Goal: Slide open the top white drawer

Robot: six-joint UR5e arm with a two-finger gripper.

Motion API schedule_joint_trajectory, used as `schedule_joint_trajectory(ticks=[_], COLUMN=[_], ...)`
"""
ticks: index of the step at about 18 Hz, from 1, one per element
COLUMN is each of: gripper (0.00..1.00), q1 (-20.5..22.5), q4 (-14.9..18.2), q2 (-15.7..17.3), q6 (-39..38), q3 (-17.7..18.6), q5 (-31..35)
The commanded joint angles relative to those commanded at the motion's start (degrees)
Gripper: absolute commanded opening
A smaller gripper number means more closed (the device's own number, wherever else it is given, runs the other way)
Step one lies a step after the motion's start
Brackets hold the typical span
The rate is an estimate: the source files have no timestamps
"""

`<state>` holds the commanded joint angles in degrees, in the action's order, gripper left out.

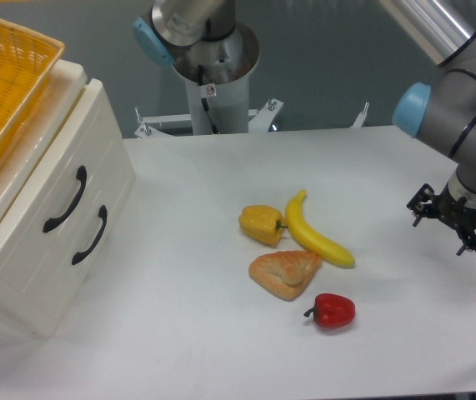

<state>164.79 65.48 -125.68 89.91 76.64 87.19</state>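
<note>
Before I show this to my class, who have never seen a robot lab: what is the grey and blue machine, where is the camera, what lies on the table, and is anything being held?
The grey and blue jointed machine is a robot arm; its base post stands at the table's back edge. The one picture comes from a fixed camera looking down at the white table from the front. The small black two-finger gripper hangs at the right and holds nothing; its fingers are open.

At the left stands a cream-white cabinet. Its top white drawer and lower drawer each have a curved black handle, and both look closed. A yellow wicker basket sits on top.

Mid-table lie a yellow pepper, a yellow banana, a golden pastry and a red pepper.
</note>
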Motion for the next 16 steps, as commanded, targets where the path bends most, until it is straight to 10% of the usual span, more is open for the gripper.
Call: schedule_joint_trajectory(ticks=[6, 16], gripper=[1.00, 1.00], q1=[-0.3, 0.0], q4=[0.0, -4.6], q2=[0.6, 11.6], q6=[0.1, 0.1], q3=[0.3, 13.7], q5=[-0.4, -6.0])
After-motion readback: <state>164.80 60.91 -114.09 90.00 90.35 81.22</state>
